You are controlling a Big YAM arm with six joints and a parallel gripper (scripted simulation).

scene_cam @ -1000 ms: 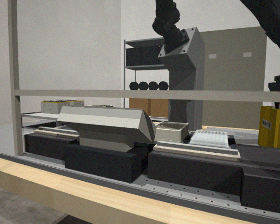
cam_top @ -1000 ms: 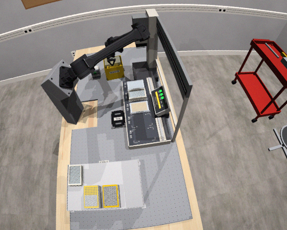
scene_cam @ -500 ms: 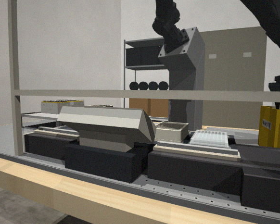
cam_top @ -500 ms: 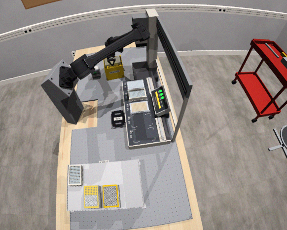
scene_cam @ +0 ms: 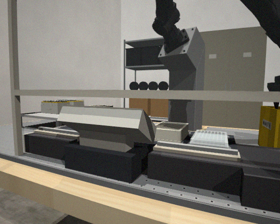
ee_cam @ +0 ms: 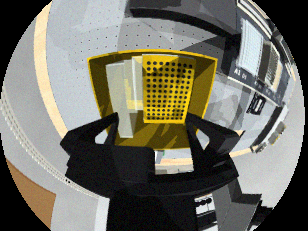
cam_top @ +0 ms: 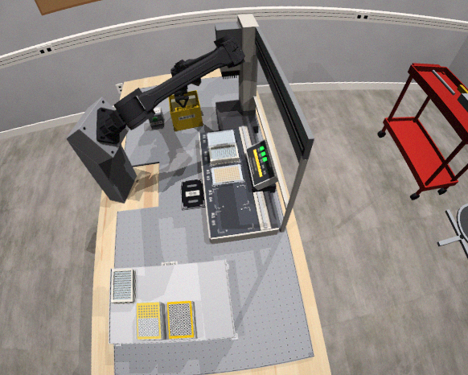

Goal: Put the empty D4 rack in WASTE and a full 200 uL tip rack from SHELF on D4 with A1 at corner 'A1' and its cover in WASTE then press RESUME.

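From the top, the gripper hangs right over the yellow bin, its fingers spread wide with nothing in them. The deck spot for the new rack is far from the bin, past three open trays, and it is bare. Pushing the small green key just beside the bin now would be a mistake. The arm reaches out long and nearly flat to the bin, and the wrist bends down.

From the side, the gripper points straight down and its tip is just at the bin rim. Swinging away low could bump that rim.

From the wrist, the open fingers frame the bin. Inside it are the yellow rack with empty holes and a pale cover leaning on the wall. The cover may poke over the rim if it stays propped up
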